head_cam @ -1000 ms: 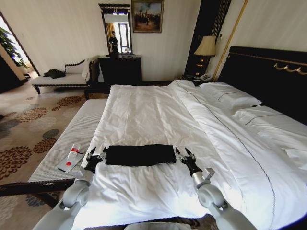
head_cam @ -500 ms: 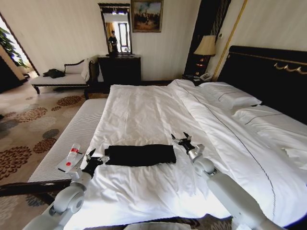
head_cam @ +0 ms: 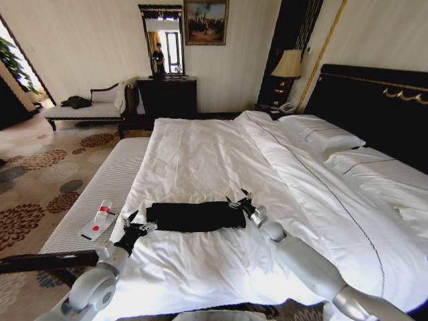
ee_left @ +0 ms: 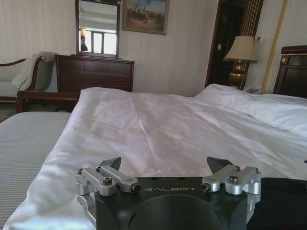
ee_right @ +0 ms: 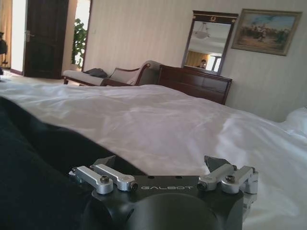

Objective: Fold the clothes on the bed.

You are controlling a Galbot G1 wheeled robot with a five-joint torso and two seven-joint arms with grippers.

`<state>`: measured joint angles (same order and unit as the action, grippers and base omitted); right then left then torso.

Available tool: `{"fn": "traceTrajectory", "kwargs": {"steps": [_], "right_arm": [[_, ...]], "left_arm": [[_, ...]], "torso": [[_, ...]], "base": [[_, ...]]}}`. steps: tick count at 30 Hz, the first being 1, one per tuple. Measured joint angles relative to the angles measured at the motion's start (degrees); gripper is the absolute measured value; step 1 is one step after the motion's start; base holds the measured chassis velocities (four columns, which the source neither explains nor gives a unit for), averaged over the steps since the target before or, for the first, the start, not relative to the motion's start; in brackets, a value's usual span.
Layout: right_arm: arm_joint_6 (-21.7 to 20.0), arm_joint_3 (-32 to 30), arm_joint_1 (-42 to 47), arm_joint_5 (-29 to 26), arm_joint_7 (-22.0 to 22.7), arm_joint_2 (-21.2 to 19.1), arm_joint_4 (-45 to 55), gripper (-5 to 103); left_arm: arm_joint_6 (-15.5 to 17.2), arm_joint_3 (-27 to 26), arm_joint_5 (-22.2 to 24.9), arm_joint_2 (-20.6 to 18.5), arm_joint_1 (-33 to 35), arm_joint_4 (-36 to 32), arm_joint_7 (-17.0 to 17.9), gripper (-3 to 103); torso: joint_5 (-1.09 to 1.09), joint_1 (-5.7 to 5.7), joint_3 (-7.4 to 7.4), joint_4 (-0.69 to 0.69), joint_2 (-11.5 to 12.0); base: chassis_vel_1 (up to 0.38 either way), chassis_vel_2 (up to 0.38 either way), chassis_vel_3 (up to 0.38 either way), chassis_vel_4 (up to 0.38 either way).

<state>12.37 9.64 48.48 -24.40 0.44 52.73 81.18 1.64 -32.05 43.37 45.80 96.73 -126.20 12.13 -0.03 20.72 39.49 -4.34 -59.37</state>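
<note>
Head view looks down and forward from above the side of the bed, toward the dresser. Left wrist view sits low, close over the duvet, facing that dresser. Right wrist view, equally low, faces the same dresser. All three share the duvet and dresser

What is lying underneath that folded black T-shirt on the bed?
The black soft-fabric T-shirt rests on the white duvet of the big bed, between two open end effectors. Whatever the duvet covers is hidden, as is the patch beneath the shirt.
</note>
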Motion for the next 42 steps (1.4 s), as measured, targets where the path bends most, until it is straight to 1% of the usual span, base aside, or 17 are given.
{"fn": "traceTrajectory", "kwargs": {"steps": [2, 7, 10, 12, 17, 19, 20, 23, 24, 26, 29, 30, 34, 35, 37, 40, 42], "right_arm": [[0.68, 0.25, 1.67, 2.26, -0.27, -0.52, 1.39, 100], [1.12, -0.01, 4.47, 4.84, -0.33, -1.43, 4.70, 100], [1.45, -0.58, 6.03, 7.47, -0.29, -2.52, 7.94, 100], [1.48, -0.79, 6.24, 7.76, -0.17, -2.85, 9.00, 100], [0.62, -0.63, 4.80, 5.17, 0.38, -3.95, 13.18, 100], [-0.39, 1.93, 0.02, 2.79, 0.53, -3.51, 13.16, 100], [-0.39, 1.93, 0.02, 2.79, 0.53, -3.51, 13.16, 100], [-1.11, 5.53, -6.71, 0.84, 0.50, -1.65, 9.53, 100], [-1.11, 5.53, -6.71, 0.84, 0.50, -1.65, 9.53, 100], [-1.20, 9.01, -11.40, -0.38, 0.31, 0.59, 4.89, 100], [-1.07, 12.47, -14.91, -1.06, -0.43, 4.09, -1.11, 100], [-1.07, 12.47, -14.91, -1.06, -0.43, 4.09, -1.11, 100], [0.07, 15.13, -16.40, 0.02, -1.55, 8.42, -7.01, 100], [0.07, 15.13, -16.40, 0.02, -1.55, 8.42, -7.01, 100], [0.34, 16.11, -16.10, 1.40, -1.70, 9.94, -7.58, 100], [0.34, 17.50, -14.65, 2.53, -1.35, 10.10, -5.13, 100], [0.35, 18.04, -14.15, 3.03, -1.12, 9.94, -4.27, 100]], "left_arm": [[0.26, -0.85, 0.50, -0.24, 0.66, -0.92, 0.03, 100], [0.54, -2.55, 1.16, -0.16, 1.93, -2.11, 0.04, 100], [0.66, -3.76, 1.62, 0.50, 2.53, -2.61, 0.03, 100], [0.70, -4.00, 1.73, 0.81, 2.65, -2.75, 0.03, 100], [0.80, -5.35, 1.97, 2.03, 4.20, -3.84, 0.03, 100], [1.17, -7.43, 2.46, 2.35, 6.32, -5.41, 0.01, 100], [1.17, -7.43, 2.46, 2.35, 6.32, -5.41, 0.01, 100], [1.96, -9.95, 3.74, 2.04, 8.26, -7.55, 0.16, 100], [1.96, -9.95, 3.74, 2.04, 8.26, -7.55, 0.16, 100], [2.89, -11.63, 5.28, 1.62, 9.29, -9.45, 0.70, 100], [3.92, -13.02, 6.30, 1.17, 10.52, -11.66, 1.32, 100], [3.92, -13.02, 6.30, 1.17, 10.52, -11.66, 1.32, 100], [4.52, -13.47, 6.57, 1.15, 11.53, -13.58, 1.88, 100], [4.52, -13.47, 6.57, 1.15, 11.53, -13.58, 1.88, 100], [4.74, -13.55, 6.70, 1.18, 11.72, -14.20, 2.02, 100], [4.87, -13.57, 7.12, 1.13, 11.28, -14.11, 2.06, 100], [4.91, -13.50, 7.30, 1.13, 10.96, -13.86, 2.08, 100]], "torso": [[0.00, 0.00, 0.00, 0.00, 0.00], [0.01, 0.00, 0.00, 0.02, 0.00], [0.00, -0.01, 0.00, 0.01, 0.00], [0.00, -0.01, 0.00, 0.01, 0.00], [-0.02, -0.01, 0.00, -0.01, 0.00], [-0.01, -0.01, 0.00, 0.02, 0.00], [-0.01, -0.01, 0.00, 0.02, 0.00], [-0.02, -0.01, 0.00, 0.04, -0.01], [-0.02, -0.01, 0.00, 0.04, -0.01], [-0.01, 0.00, 0.01, 0.04, 0.00], [0.00, 0.00, 0.01, 0.00, 0.00], [0.00, 0.00, 0.01, 0.00, 0.00], [0.00, 0.00, 0.01, 0.02, 0.00], [0.00, 0.00, 0.01, 0.02, 0.00], [0.00, 0.00, 0.01, 0.03, 0.00], [0.00, -0.01, 0.01, -0.01, 0.00], [0.00, -0.01, 0.00, 0.00, 0.00]], "base": [[0.000, 0.000, 0.000, 0.000], [0.000, 0.000, 0.000, 0.000], [0.000, 0.000, 0.000, 0.000], [0.000, 0.000, 0.000, 0.000], [0.000, 0.000, 0.000, 0.000], [0.000, 0.000, 0.000, 0.000], [0.000, 0.000, 0.000, 0.000], [0.000, 0.000, 0.000, 0.000], [0.000, 0.000, 0.000, 0.000], [0.000, 0.000, 0.000, 0.000], [0.000, 0.000, 0.000, 0.000], [0.000, 0.000, 0.000, 0.000], [0.000, 0.000, 0.000, 0.000], [0.000, 0.000, 0.000, 0.000], [0.000, 0.000, 0.000, 0.000], [0.000, 0.000, 0.000, 0.000], [0.000, 0.000, 0.000, 0.000]]}}
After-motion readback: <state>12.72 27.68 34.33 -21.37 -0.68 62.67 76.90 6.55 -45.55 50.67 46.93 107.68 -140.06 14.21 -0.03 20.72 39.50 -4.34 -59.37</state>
